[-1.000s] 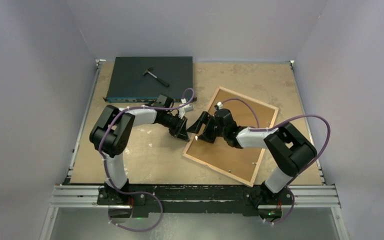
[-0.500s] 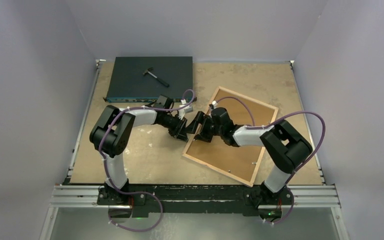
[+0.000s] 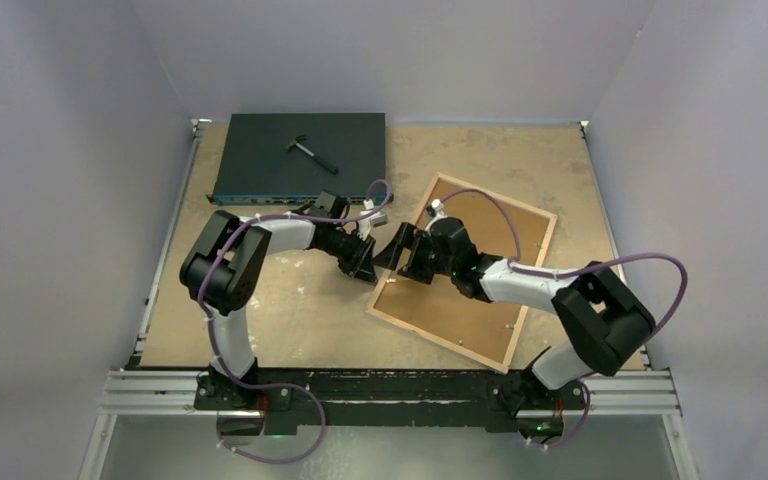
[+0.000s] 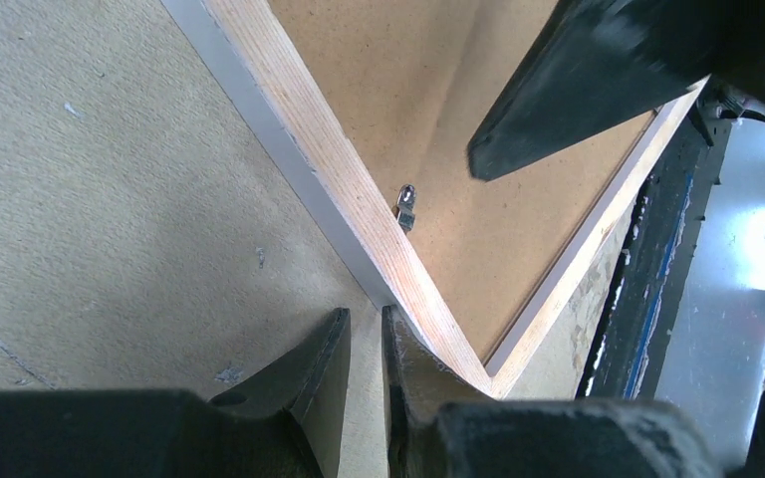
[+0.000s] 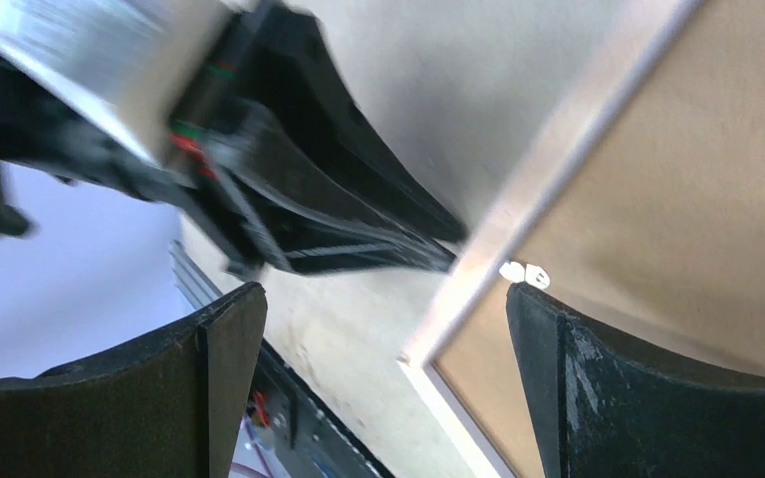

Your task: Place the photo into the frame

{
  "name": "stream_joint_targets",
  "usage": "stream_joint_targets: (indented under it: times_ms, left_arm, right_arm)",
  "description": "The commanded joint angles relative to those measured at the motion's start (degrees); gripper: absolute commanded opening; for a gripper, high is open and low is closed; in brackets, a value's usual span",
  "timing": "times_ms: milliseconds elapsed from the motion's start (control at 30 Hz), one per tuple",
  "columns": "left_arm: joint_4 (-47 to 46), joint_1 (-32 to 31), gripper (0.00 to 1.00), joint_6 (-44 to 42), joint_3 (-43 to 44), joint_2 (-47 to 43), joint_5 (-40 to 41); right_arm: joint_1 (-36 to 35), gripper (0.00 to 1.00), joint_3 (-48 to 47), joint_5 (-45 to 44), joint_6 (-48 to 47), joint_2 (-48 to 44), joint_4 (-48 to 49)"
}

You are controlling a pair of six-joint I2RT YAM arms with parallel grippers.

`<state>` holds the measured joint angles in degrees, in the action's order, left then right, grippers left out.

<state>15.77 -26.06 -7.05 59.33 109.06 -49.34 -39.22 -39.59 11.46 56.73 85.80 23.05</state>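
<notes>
The frame (image 3: 430, 340) lies face down on the table, its light wood rim (image 4: 329, 159) up, with a brown backing board (image 3: 465, 305) inside it. The photo is hidden. My left gripper (image 3: 368, 270) sits low outside the frame's left rail, near its near-left corner. Its jaws are almost together (image 4: 364, 324) with only bare table in the slit, and one finger (image 4: 408, 368) touches the rim. My right gripper (image 3: 398, 260) is wide open (image 5: 386, 299) astride the same rail (image 5: 548, 139), one finger over the board and one over the table, holding nothing.
A dark flat box (image 3: 300, 157) with a small hammer (image 3: 310, 152) on it lies at the back left. Small metal tabs (image 4: 405, 204) stick out of the rim over the board. The two grippers are very close together. The black base rail (image 3: 390, 385) runs along the near edge.
My right gripper's jaws have spread wider and that arm's elbow has swung out to the right. The left gripper and the frame have stayed put.
</notes>
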Motion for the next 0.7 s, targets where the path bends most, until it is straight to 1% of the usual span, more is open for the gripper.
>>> stream_joint_targets:
  times_ms: [0, 167, 400, 500, 667]
  left_arm:
    - [-0.24, -0.57, 0.17, 0.33, -0.52, -1.29, -2.10]
    - [0.04, -0.57, 0.17, 0.09, -0.32, -0.32, -2.34]
    - [-0.02, -0.90, 0.16, 0.34, -0.27, -0.82, -2.77]
    - [0.06, -0.93, 0.16, 0.22, -0.35, -0.77, -3.09]
    - [0.91, -0.97, 0.16, -0.66, -0.56, -0.81, -3.25]
  right_arm:
    - [-2.74, 0.93, 3.32, -0.38, 1.58, 2.76, -0.43]
    - [-5.45, 0.92, 4.60, -1.88, 4.27, 3.16, 0.50]
    - [-7.99, 0.92, 3.14, -9.83, 6.27, 4.17, -2.11]
    - [-8.30, 0.92, 2.06, -13.09, 6.02, 4.82, -1.51]
    - [-8.32, 0.91, -0.41, -13.57, 5.41, 7.84, -0.10]
